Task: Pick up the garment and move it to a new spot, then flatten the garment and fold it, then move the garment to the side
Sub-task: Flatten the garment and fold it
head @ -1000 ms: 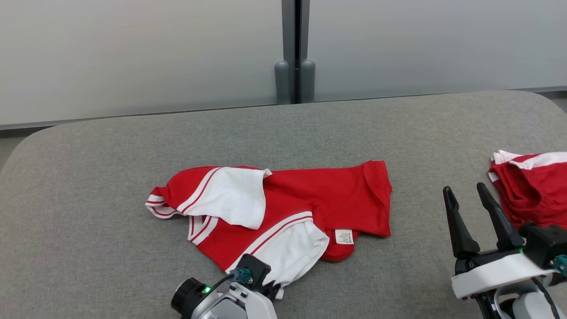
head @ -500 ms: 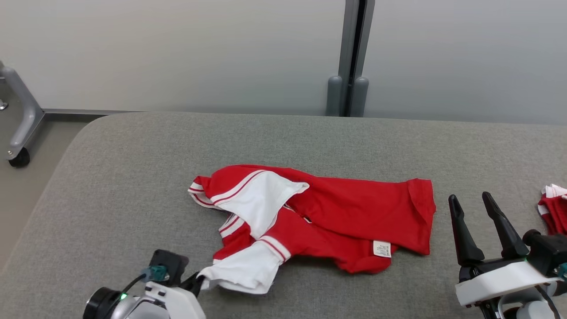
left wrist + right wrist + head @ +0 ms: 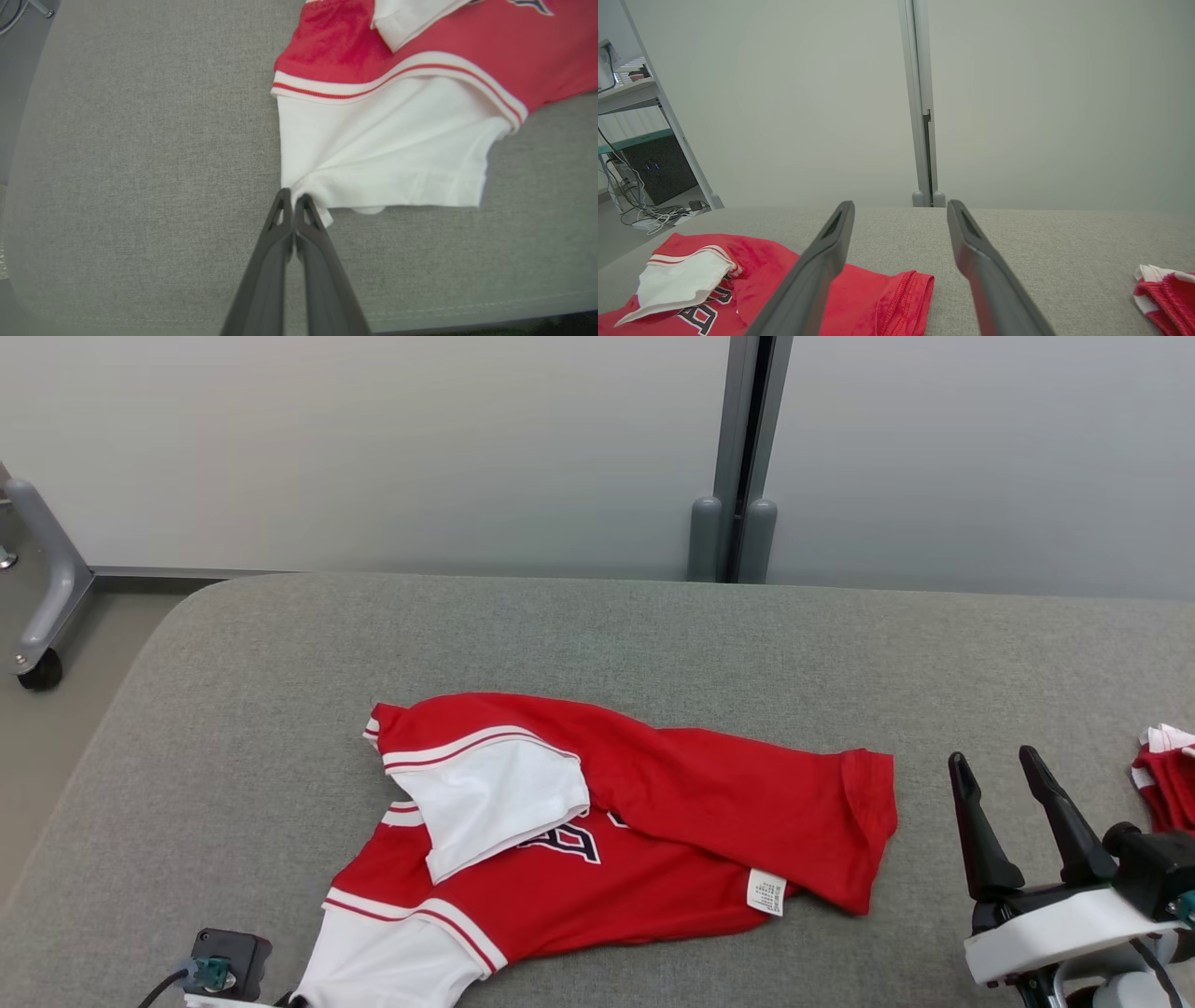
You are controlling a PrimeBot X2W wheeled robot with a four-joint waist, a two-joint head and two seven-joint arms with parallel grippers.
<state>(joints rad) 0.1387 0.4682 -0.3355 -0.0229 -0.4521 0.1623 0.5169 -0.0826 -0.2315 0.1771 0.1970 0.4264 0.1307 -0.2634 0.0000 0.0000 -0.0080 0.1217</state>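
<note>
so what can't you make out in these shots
Chest lettering on the garment: head view, folded white sleeve covers most of it.
Care label: head view, print too small to read.
Second red garment: head view, cut off by the right edge.
Lower sleeve: head view, cut off by the bottom edge.
</note>
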